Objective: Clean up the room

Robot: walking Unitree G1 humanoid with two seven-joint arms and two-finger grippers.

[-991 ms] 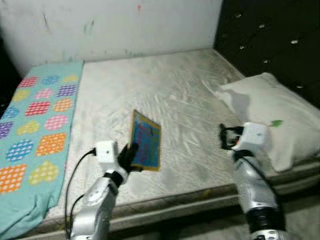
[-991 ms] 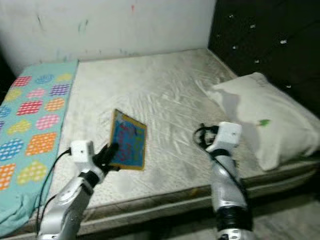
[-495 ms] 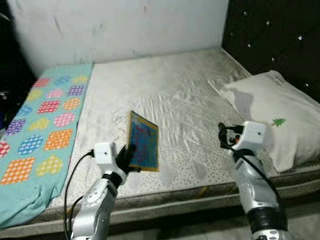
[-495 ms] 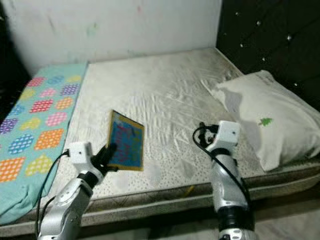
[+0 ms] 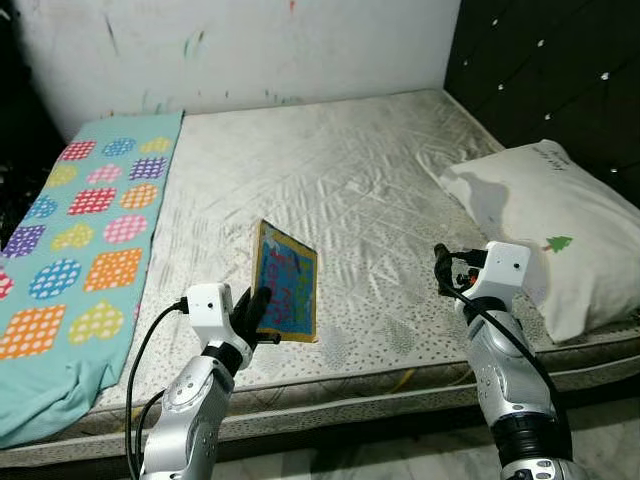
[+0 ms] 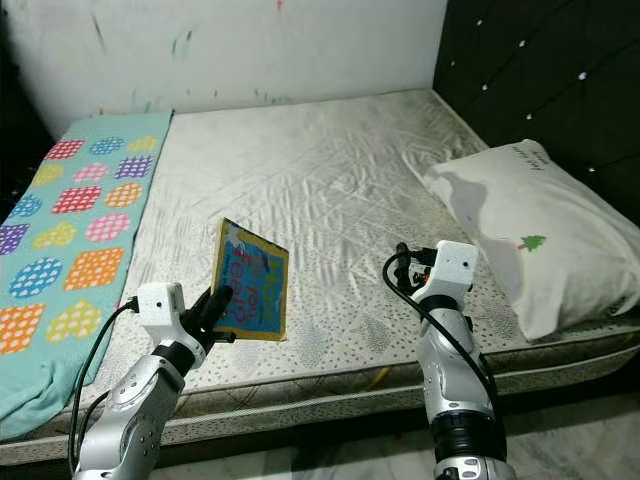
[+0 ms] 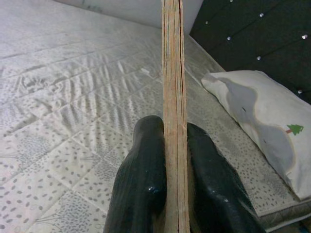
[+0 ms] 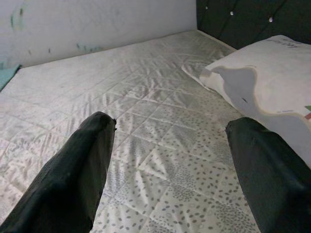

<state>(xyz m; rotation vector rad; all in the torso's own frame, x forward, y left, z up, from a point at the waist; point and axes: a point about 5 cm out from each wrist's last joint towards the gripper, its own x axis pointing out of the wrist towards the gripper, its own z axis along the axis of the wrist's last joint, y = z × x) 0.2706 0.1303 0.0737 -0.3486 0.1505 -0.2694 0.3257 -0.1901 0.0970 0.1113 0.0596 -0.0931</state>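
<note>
A thin picture book (image 5: 286, 292) with a blue cover and a yellow border stands upright above the near part of the bare mattress (image 5: 350, 170). My left gripper (image 5: 256, 318) is shut on its left edge. Edge-on in the left wrist view, the book (image 7: 172, 97) sits clamped between both black fingers (image 7: 141, 184). Raised over the mattress's near right part, beside the pillow, my right gripper (image 5: 443, 268) is open; its fingers (image 8: 80, 167) are spread wide with nothing between them.
A turquoise blanket (image 5: 75, 230) with coloured patches lies along the left side of the bed. A white pillow (image 5: 550, 230) with a small green tree print lies at the right. A dark tufted headboard (image 5: 560, 70) rises behind it; a marked white wall (image 5: 240, 45) closes the far side.
The view has shifted and steadied, so the bed sits a little differently in the picture. Both grippers hold the same poses, the book still in the left one.
</note>
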